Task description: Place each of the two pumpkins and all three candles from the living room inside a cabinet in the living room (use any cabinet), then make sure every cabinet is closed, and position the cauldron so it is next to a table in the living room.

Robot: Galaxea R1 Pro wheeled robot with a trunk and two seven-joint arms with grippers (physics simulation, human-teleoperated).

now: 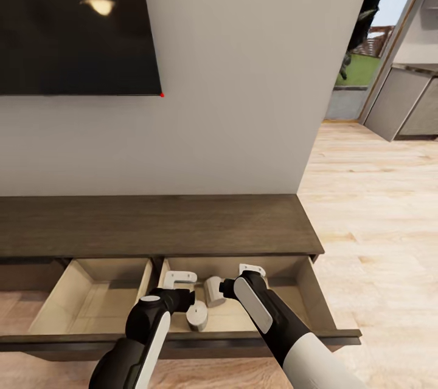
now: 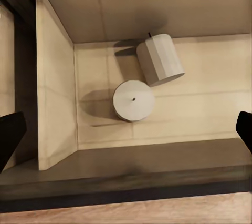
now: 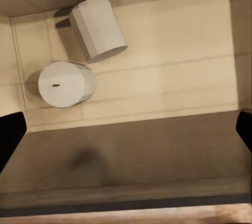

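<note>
Cabinet (image 1: 182,225): 2 drawers pulled out. Right drawer (image 1: 316,298) held 2 candles, 1 upright (image 2: 134,100), 1 tipped over (image 2: 160,59). Left gripper (image 2: 126,134) & right gripper (image 3: 126,129) above, both released, empty.

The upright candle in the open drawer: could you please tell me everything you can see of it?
The upright candle is a short, pale grey-white cylinder with a flat round top and a tiny dark wick at its centre. It looks matte and waxy. It stands on the beige floor of the pulled-out right-hand drawer, near the drawer's left wall, casting a soft shadow. Just behind it lies a second candle, tipped on its side; whether they touch cannot be told. Neither gripper holds it.
</note>
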